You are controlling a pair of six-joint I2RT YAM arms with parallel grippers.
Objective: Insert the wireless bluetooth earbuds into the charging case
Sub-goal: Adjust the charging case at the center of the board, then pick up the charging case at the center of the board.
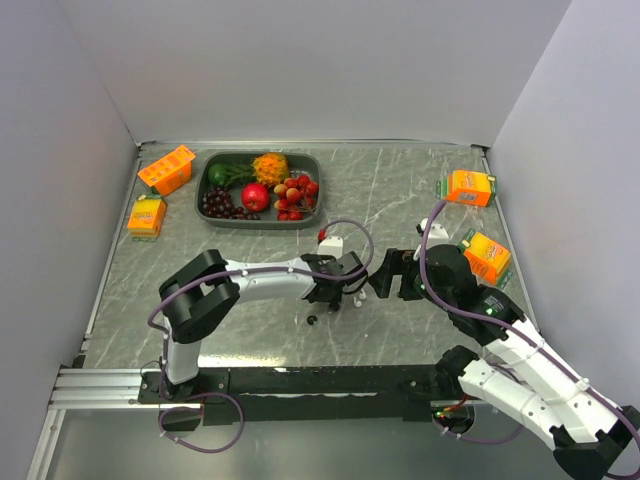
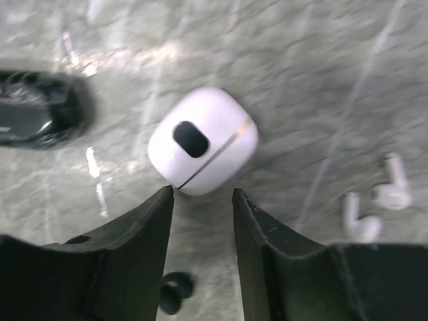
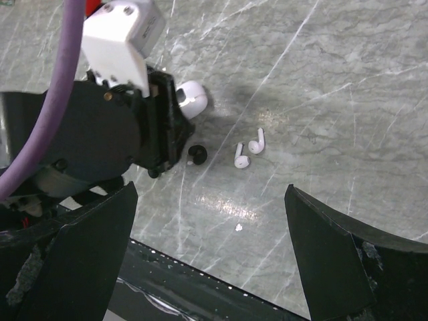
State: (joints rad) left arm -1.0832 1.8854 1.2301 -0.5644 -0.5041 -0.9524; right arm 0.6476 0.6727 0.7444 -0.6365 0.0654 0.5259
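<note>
A closed white charging case (image 2: pixel 202 140) with a black oval on it lies on the marble just beyond my left gripper's fingertips. That gripper (image 2: pixel 202 194) is open, with nothing between its jaws. In the right wrist view the case (image 3: pixel 192 99) peeks out from behind the left gripper's body (image 3: pixel 100 140). Two white earbuds (image 2: pixel 394 190) (image 2: pixel 361 224) lie loose to the right, and a black earbud (image 2: pixel 175 291) lies under the left finger. A blurred glossy black case (image 2: pixel 37 110) sits at the left. My right gripper (image 3: pixel 210 190) hangs wide open and empty above the table, near the white earbuds (image 3: pixel 241 159) and the black earbud (image 3: pixel 196 154).
A dark tray (image 1: pixel 205 190) of fruit stands at the back left, with an orange basket and an orange carton beside it. Two more orange cartons (image 1: pixel 468 187) (image 1: pixel 487 257) sit along the right wall. A black rail (image 1: pixel 300 380) runs along the near edge.
</note>
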